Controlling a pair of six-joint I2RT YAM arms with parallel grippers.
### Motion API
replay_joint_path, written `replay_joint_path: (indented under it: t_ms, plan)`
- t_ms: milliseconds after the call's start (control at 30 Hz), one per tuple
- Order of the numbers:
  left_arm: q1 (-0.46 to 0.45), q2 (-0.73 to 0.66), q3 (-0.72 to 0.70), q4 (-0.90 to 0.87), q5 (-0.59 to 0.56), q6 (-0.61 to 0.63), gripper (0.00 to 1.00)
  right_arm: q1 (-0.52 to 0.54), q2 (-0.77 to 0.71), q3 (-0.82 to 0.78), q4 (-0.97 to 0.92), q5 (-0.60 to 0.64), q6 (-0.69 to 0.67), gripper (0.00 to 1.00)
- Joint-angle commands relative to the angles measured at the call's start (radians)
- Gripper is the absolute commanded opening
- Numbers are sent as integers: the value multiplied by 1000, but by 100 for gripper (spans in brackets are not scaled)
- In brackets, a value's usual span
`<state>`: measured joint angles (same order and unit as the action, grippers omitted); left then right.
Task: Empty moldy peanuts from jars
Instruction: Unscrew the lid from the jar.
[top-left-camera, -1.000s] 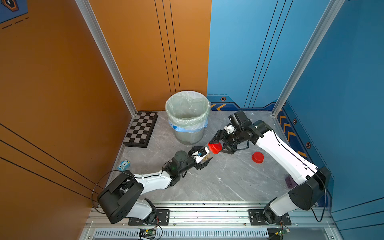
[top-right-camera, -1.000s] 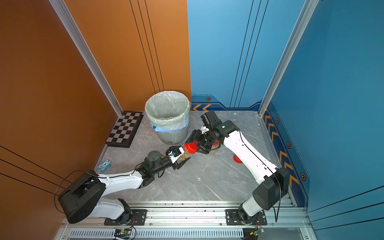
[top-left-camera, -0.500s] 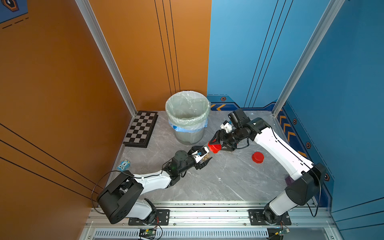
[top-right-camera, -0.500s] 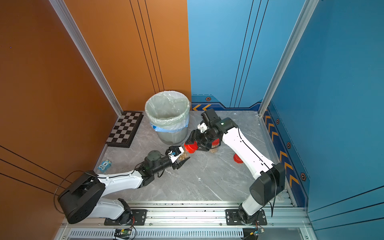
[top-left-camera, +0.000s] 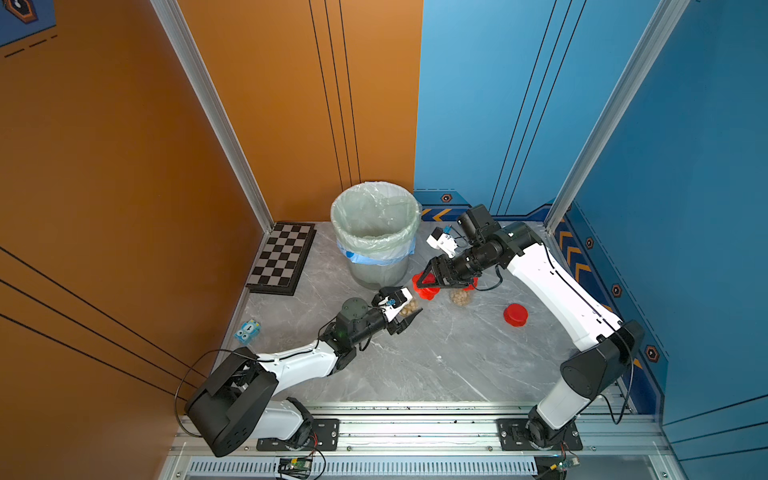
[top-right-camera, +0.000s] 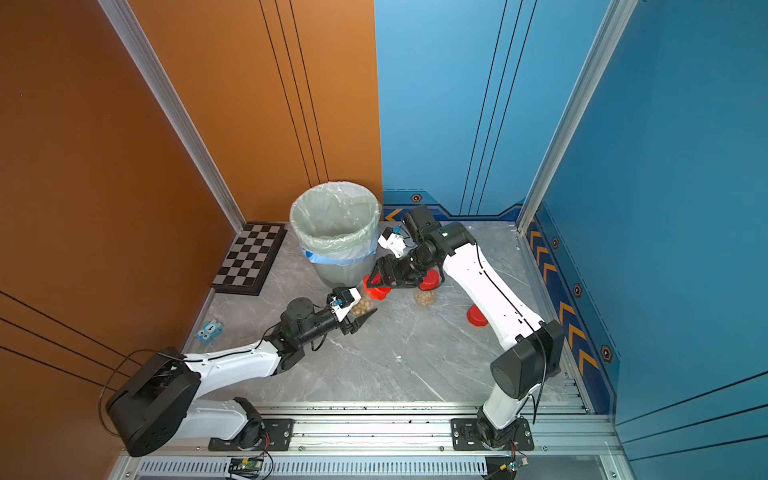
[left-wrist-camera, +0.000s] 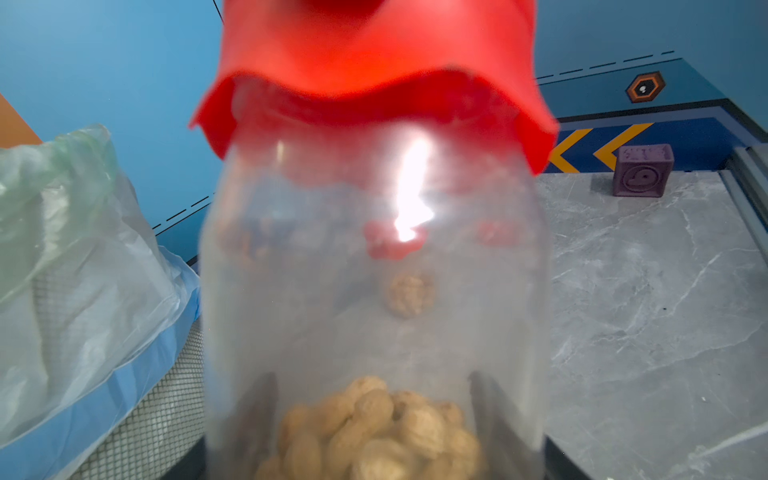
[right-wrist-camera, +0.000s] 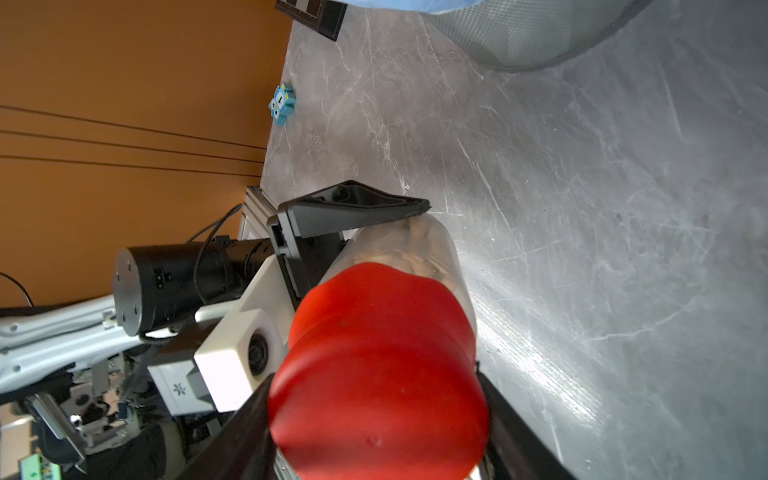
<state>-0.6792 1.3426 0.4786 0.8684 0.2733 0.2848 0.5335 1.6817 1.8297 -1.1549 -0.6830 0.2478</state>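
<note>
Two grippers are closed on one jar, one at each end.

**Top views.** In both top views the left gripper (top-left-camera: 405, 309) (top-right-camera: 360, 311) is clamped on the clear body of the held jar (top-left-camera: 411, 305) (top-right-camera: 362, 305). The jar lies tilted between its jaws. The moldy peanuts (top-left-camera: 408, 308) (top-right-camera: 360, 308) sit inside the jar, between those jaws. The right gripper (top-left-camera: 424, 282) (top-right-camera: 372, 283) is clamped on the red lid (top-left-camera: 427, 291) (top-right-camera: 377, 292) at the jar's mouth end. A second jar (top-left-camera: 460, 297) (top-right-camera: 427, 296), lidded and holding peanuts, stands just behind the right jaws. A loose red lid lies well apart from both sets of jaws. The bin (top-left-camera: 376, 270) (top-right-camera: 336, 272) stands near both sets of jaws.

**Left wrist view.** The held jar (left-wrist-camera: 374, 270) fills the gap between the left jaws. One dark finger (left-wrist-camera: 257, 415) presses on each side of the jar wall. The peanuts (left-wrist-camera: 374, 432) are heaped at the jaw end. The red lid (left-wrist-camera: 374, 62) covers the end far from the jaws, and its skirt looks wavy. The bin liner (left-wrist-camera: 83, 249) lies beside the jaws. A purple cube (left-wrist-camera: 642, 170) sits well beyond them.

**Right wrist view.** The red lid (right-wrist-camera: 374, 374) sits between the right jaws with a finger (right-wrist-camera: 511, 436) on each side. The held jar (right-wrist-camera: 419, 249) extends beyond these jaws and carries a left-gripper finger (right-wrist-camera: 353, 203) on its wall. A blue toy (right-wrist-camera: 282, 104) lies well beyond the jaws.
</note>
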Motion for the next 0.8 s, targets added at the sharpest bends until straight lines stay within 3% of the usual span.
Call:
replay_joint_path:
  t_ms: [0, 67, 267, 500, 767]
  plan:
    - [0, 3, -8, -22, 106, -24, 37, 60, -5, 52, -29, -43, -248, 45]
    - [1, 3, -10, -22, 107, -26, 37, 84, -15, 56, -37, 29, -279, 46]
    - [2, 8, -6, -21, 109, -32, 37, 77, -17, 79, -51, 30, -269, 46]
    - [6, 5, -10, -20, 112, -32, 37, 51, -49, 79, -56, 4, -282, 46]
    - [7, -2, -7, -19, 128, -41, 36, 45, -58, 30, -67, -59, -391, 50]
